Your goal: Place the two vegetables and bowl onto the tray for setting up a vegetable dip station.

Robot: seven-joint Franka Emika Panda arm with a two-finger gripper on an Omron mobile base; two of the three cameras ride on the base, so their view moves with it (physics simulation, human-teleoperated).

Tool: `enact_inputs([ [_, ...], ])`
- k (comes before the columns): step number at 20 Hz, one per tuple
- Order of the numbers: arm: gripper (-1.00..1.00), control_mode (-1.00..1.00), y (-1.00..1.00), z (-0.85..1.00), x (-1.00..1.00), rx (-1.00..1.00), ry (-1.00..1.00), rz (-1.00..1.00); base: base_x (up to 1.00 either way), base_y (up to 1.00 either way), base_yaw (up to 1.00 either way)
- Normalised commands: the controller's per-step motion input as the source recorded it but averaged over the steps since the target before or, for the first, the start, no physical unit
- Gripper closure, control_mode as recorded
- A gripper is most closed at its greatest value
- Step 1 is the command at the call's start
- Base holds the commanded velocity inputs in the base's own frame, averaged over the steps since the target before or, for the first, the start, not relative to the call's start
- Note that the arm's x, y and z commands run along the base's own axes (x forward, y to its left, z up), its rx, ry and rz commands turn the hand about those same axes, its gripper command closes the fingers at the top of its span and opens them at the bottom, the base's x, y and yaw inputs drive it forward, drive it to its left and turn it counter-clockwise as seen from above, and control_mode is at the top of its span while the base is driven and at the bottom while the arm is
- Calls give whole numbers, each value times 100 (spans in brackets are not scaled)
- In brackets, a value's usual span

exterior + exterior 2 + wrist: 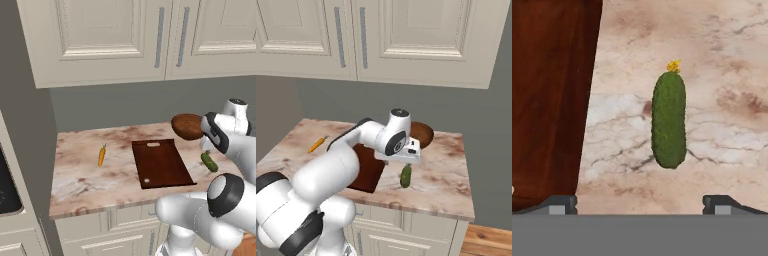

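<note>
Two dark finger tips (561, 204) of the gripper (640, 205) stand wide apart, holding nothing, above the bumpy dark green cucumber (669, 120) (yellow tip). It lies on the pink marble counter (722, 75), beside the flat dark brown wooden tray (547, 95).

Quick count for you: you've got one carrot (102, 155) with a green top, one cucumber (669, 119) with a little yellow tip, so two veggies total. One reddish-brown bowl (187, 126), one dark wooden tray (161, 163) with a single slot handle and one pale dot. All of it sits on one marble countertop (85, 175). Up top you can see two long cabinet handles (171, 36), side by side. One arm with one gripper (639, 204), two fingertips.
</note>
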Motion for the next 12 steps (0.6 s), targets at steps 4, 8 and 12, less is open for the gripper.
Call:
enact_inputs([
  [4, -100, -100, -1, -32, 17, 0, 2, 0, 0, 0, 0],
  [8, -100, -100, -2, -32, 23, 0, 0, 0, 0, 0, 0],
  [12, -100, -100, -11, -20, 24, 0, 0, 0, 0, 0, 0],
])
